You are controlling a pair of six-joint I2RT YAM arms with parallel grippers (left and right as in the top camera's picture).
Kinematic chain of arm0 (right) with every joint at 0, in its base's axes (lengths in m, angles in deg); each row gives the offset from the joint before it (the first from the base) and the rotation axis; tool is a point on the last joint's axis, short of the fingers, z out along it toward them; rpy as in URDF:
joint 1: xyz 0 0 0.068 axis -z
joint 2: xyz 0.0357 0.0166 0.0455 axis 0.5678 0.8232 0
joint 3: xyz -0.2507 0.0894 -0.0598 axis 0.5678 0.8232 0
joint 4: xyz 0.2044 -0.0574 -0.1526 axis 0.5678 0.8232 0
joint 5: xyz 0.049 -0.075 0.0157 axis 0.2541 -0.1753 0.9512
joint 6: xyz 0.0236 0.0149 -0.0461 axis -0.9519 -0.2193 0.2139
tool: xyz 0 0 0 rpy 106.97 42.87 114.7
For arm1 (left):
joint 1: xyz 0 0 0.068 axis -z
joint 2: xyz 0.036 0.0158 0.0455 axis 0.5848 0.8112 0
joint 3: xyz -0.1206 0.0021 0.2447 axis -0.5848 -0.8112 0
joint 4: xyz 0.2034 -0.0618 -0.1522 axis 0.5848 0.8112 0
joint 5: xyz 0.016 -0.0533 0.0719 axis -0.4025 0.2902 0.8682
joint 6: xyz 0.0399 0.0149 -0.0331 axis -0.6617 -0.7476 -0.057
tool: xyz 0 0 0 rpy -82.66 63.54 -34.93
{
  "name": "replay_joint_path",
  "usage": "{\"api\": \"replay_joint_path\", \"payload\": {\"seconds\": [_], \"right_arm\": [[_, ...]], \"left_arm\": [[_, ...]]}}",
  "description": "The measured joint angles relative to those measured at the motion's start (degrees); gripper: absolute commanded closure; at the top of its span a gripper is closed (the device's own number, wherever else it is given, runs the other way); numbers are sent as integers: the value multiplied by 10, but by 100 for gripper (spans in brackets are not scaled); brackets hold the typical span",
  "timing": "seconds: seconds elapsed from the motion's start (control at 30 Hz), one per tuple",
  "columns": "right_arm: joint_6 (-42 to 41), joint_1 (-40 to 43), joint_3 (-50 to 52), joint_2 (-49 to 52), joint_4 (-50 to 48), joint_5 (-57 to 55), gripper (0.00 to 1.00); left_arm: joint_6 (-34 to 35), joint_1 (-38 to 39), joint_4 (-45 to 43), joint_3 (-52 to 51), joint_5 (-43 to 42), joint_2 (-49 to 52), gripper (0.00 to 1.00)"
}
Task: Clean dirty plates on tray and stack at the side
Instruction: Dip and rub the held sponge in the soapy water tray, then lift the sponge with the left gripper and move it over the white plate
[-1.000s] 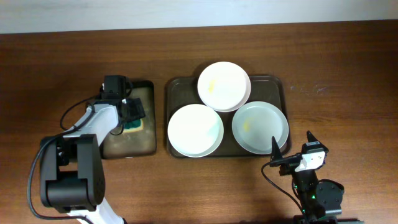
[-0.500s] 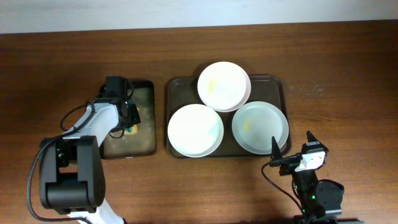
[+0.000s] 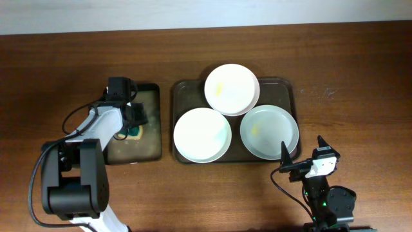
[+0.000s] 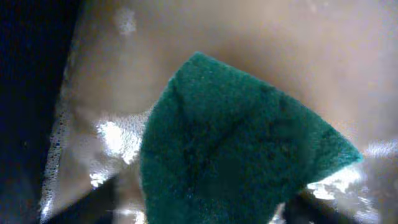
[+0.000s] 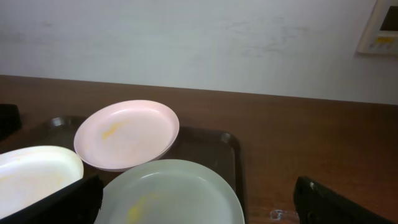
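Only the left fingers have changed, closing partway over the small dark tray. The green sponge lies right under them in suds, but I cannot tell whether they clamp it. Meanwhile the right fingers stand wide apart, with the three plates on the tray just ahead of them. These plates look stiff, light, slick-glazed and probably breakable, so pinch the nearest rim, clear of the smears.

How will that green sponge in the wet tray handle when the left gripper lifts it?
The green sponge looks soft, so it will probably squash and flop. The foam on the small dark tray suggests it's soaked: likely heavier, dripping, slippery.
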Motion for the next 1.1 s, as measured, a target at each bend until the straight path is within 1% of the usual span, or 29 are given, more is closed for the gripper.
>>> {"api": "replay_joint_path", "payload": {"seconds": [0.03,0.1,0.13,0.17,0.27,0.47,0.7,0.8,0.93,1.0,1.1], "right_arm": [[0,0,0,0,0,0,2],[0,0,0,0,0,0,2],[0,0,0,0,0,0,2],[0,0,0,0,0,0,2],[0,0,0,0,0,0,2],[0,0,0,0,0,0,2],[-1,0,0,0,0,0,2],[0,0,0,0,0,0,1],[0,0,0,0,0,0,1],[0,0,0,0,0,0,2],[0,0,0,0,0,0,2]], "left_arm": [[0,1,0,0,1,0,78],[-2,1,2,0,2,0,95],[-4,0,3,0,2,0,99],[0,0,4,0,2,0,100],[-2,0,14,3,4,0,100],[-2,1,85,30,3,-21,100],[-2,1,116,68,3,-162,100],[-2,1,120,72,3,-197,100],[11,1,104,60,3,-174,100],[16,1,89,48,3,-142,100],[20,1,96,33,1,-79,100]]}}
